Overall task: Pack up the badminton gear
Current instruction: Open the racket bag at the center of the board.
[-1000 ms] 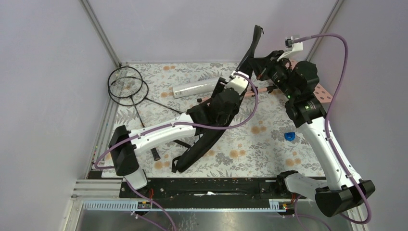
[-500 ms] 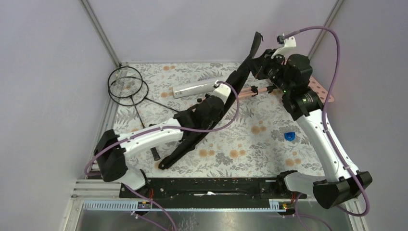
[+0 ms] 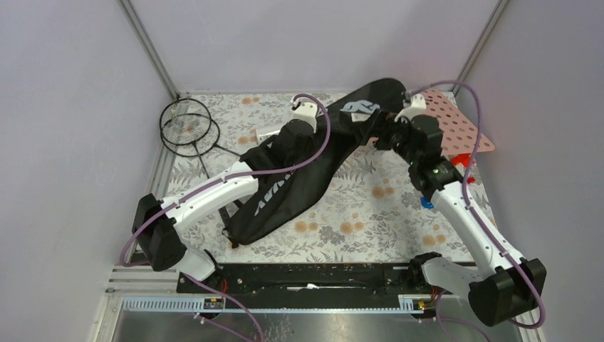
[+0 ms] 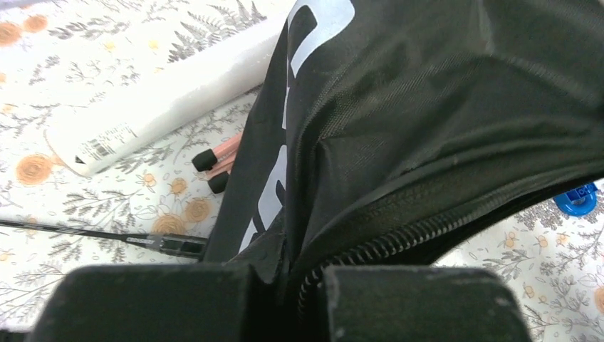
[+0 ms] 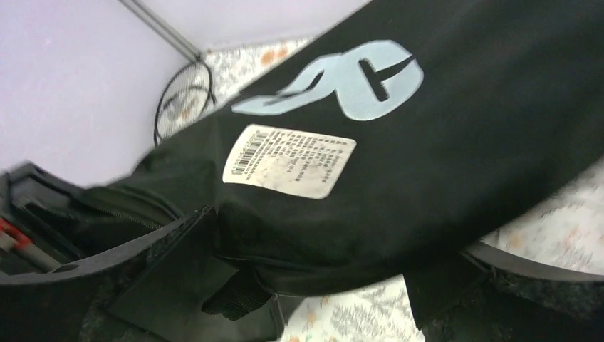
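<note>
Left wrist view: the left end effector (image 4: 303, 274) is clamped together on the zippered edge of the black bag (image 4: 441, 107), with the zipper teeth running out from between its fingers (image 4: 157, 299). Just past that edge the white tube (image 4: 164, 100) lies on the floral tabletop (image 4: 43, 192), near two black-capped pink legs (image 4: 214, 160) that poke out from under the bag.

The right end effector (image 5: 335, 285) has its fingers (image 5: 85, 299) wide apart, and the bag's labelled upper part spans the gap; whether it touches them I cannot tell.

From above, the bag is held up off the table, diagonal — broad end at the far edge beside the pink perforated plate (image 3: 456, 128), narrow end close to the front edge. The rackets (image 3: 189, 125) rest in the far-left corner with heads overlapping, close to the left wall. Open tabletop lies between the bag and the right arm (image 3: 463, 214) — only a blue block (image 3: 427, 203) sits there, just beside the arm.
</note>
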Tool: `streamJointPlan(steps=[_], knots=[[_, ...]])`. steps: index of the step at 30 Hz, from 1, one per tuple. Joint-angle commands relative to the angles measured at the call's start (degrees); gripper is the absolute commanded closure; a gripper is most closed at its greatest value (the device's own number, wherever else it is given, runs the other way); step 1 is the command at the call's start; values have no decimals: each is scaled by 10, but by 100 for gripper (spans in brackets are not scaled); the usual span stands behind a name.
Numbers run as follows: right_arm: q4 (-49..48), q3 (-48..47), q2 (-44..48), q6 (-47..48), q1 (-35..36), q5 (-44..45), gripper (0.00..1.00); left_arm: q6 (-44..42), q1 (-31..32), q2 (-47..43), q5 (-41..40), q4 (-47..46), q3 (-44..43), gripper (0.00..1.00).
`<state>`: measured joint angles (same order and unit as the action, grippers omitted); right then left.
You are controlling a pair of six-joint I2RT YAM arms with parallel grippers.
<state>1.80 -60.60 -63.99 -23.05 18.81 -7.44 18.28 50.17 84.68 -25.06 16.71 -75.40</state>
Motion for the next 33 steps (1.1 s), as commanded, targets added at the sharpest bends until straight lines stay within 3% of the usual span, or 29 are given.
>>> streamJointPlan(steps=[1, 5, 13, 17, 21, 27, 33], knots=[[-105, 102, 25, -72, 11, -52, 0, 50, -13, 20, 54, -21, -44, 100], [-175, 181, 60, -79, 12, -38, 0, 62, -28, 42, 58, -1, -70, 100], [-182, 261, 225, -25, 11, 91, 0, 77, -79, 40, 86, 16, -83, 100], [-220, 286, 258, -20, 12, 60, 0, 113, -116, 15, 96, 22, -84, 100], [-222, 271, 202, -61, 11, -18, 0, 146, -137, -4, 116, 46, -94, 100], [-321, 205, 41, -110, 23, -200, 0, 177, -138, -24, 159, 43, -77, 100], [-274, 130, -42, -33, 73, -164, 0, 194, -138, -37, 151, 43, -49, 100]])
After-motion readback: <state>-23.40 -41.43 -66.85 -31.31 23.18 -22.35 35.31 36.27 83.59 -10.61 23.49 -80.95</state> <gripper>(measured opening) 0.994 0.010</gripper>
